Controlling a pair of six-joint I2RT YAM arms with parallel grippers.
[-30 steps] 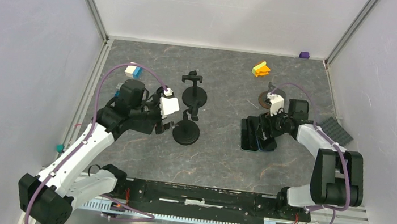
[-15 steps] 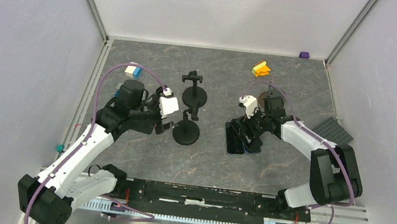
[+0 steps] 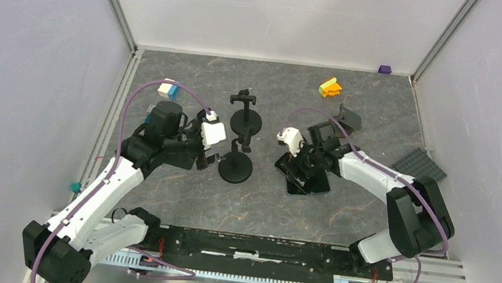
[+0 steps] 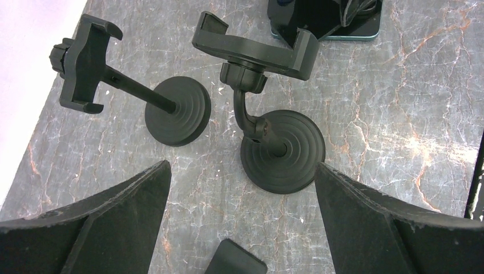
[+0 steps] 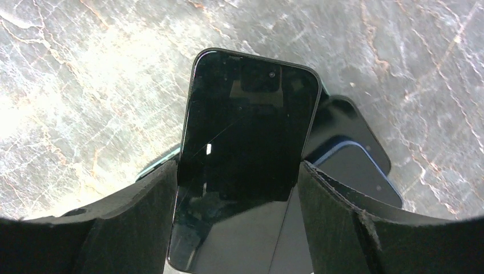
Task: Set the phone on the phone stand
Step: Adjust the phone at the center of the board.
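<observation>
Phone (image 5: 245, 154) sits clamped in the right gripper (image 5: 240, 191) — just right of the phone stand (image 4: 283, 153), above other phones (image 5: 354, 165). Left gripper (image 4: 241, 171) hangs wide open by the stand's base — empty.

A stand (image 3: 236, 167) stood on the desk (image 3: 176, 197), a second stand (image 3: 246, 118) behind it; to their right, the phone (image 5: 245, 142) hung over spare phones (image 5: 357, 165).

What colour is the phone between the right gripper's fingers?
The phone is glossy black; the right wrist view shows it best.
</observation>
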